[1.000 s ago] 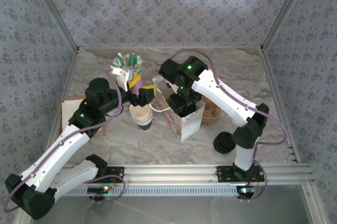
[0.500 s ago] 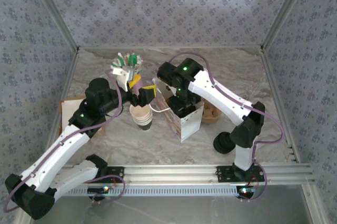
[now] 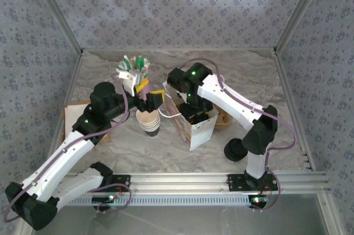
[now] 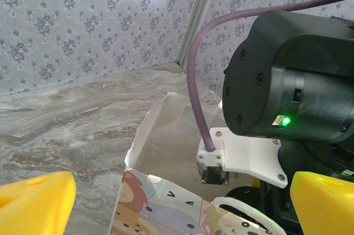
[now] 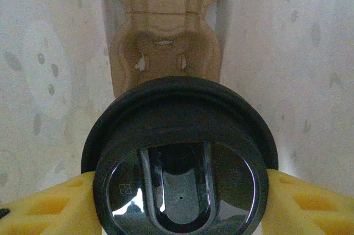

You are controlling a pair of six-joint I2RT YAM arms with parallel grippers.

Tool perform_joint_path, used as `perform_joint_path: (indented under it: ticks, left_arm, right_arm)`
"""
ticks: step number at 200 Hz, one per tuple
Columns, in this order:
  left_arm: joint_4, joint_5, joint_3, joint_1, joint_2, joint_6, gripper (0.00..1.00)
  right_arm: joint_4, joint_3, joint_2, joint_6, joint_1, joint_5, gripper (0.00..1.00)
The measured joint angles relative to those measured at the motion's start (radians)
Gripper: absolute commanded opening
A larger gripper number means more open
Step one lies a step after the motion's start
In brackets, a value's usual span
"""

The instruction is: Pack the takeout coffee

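Low in the right-wrist frame, the right claw (image 5: 178,208) grips the takeout coffee (image 5: 180,135) at its black lid, inside the printed paper bag (image 4: 166,135). A cardboard cup carrier (image 5: 164,36) lies beyond. At the bottom of the left-wrist frame, the left claw (image 4: 180,204) gapes wide at the bag's rim.

On my feed the bag (image 4: 160,208) is white with pastel cartoon animals; inside it the takeout coffee (image 5: 180,191) has a glossy black lid, with tan cardboard (image 5: 163,47) behind. Around the bag I get marbled grey-beige table (image 4: 66,113) and grey-blue damask walls (image 4: 83,19).

damask-papered walls (image 3: 177,8) (grey-blue) enclose marbled tabletop (image 3: 249,74).
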Motion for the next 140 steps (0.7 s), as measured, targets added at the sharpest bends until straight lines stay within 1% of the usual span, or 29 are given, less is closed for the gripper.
perform_joint_path:
  ticks: [38,110,140]
  left_arm:
    - [0.0,0.0,0.0,-0.004,0.0,0.0,1.0]
    - [0.0,0.0,0.0,-0.006,0.007,0.0,0.99]
    - [0.0,0.0,0.0,-0.007,0.018,0.0,1.0]
  right_arm:
    - [0.0,-0.037,-0.022,0.003,-0.006,-0.01,0.63]
    - [0.027,-0.064,-0.112,0.018,-0.006,-0.014,0.63]
    - [0.048,-0.092,-0.121,0.028,-0.006,-0.015,0.63]
